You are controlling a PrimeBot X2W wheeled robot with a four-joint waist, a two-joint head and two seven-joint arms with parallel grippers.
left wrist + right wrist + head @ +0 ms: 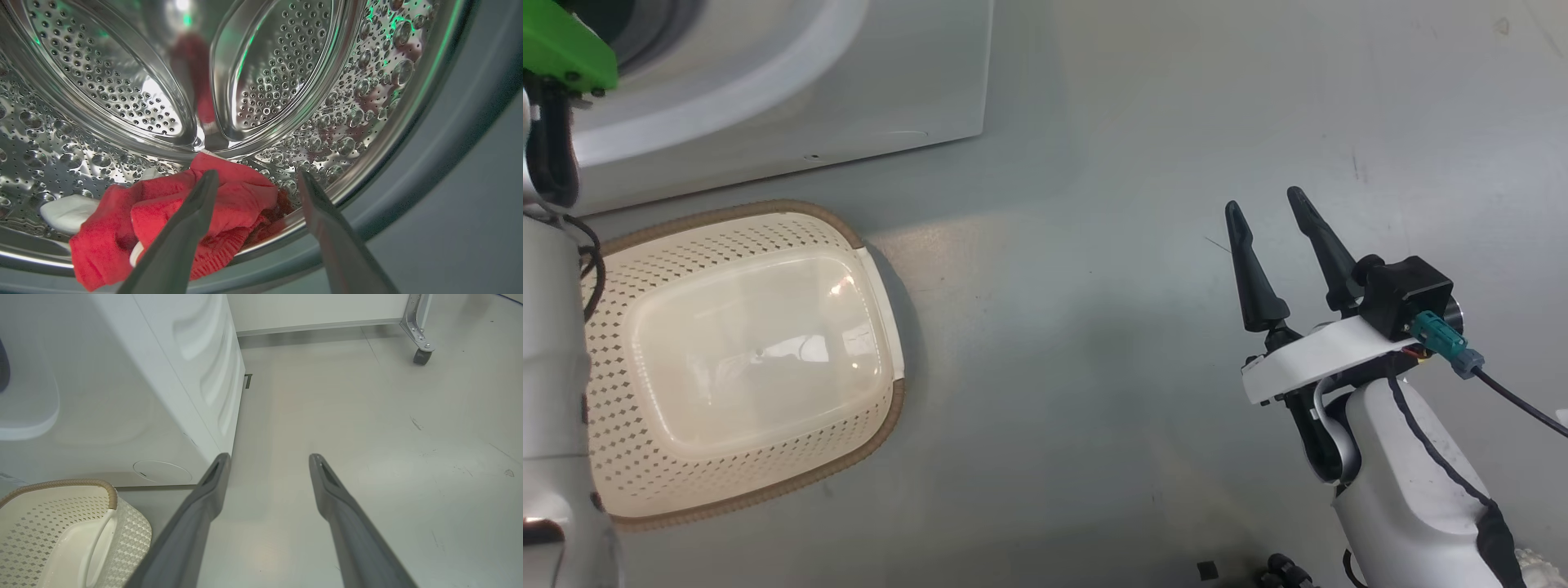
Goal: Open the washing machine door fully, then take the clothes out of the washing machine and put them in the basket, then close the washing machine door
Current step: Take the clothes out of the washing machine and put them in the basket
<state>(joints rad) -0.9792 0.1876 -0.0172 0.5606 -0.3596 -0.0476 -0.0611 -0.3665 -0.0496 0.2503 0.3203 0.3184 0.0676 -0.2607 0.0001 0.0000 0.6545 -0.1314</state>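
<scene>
1. The left gripper point(257, 175), with its two long dark fingers, stands spread wide inside the mouth of the big white front-loading washing machine point(849, 90). It holds nothing. One finger lies across the fabric and the other hangs over the drum's front lip.
2. Just beyond those fingers lie the clothes point(245, 196), a crumpled bright red soft garment with white trim. They rest on the bottom of the steel perforated drum point(265, 73), pressed against its front lip.
3. Its long axis runs along that lip. The white-trimmed end points to the left of the left wrist view and the bunched red end to the right, under the fingertips.
4. The step in hand appears to be taking the clothes out. The arm is already in the drum, so the door is presumably open, though no view shows it.
5. The next move calls for easing the fingers a little deeper around the raised fold, closing on it, then lifting it over the lip.
6. The small cream plastic basket point(613, 343), with perforated sides and a brown woven-look rim, sits empty on the grey floor point(1094, 327). It is just before the machine's front, mouth up, long side along that front.
7. The right gripper point(1263, 200) hangs over bare floor, well apart from the basket, fingers parted and empty.
</scene>
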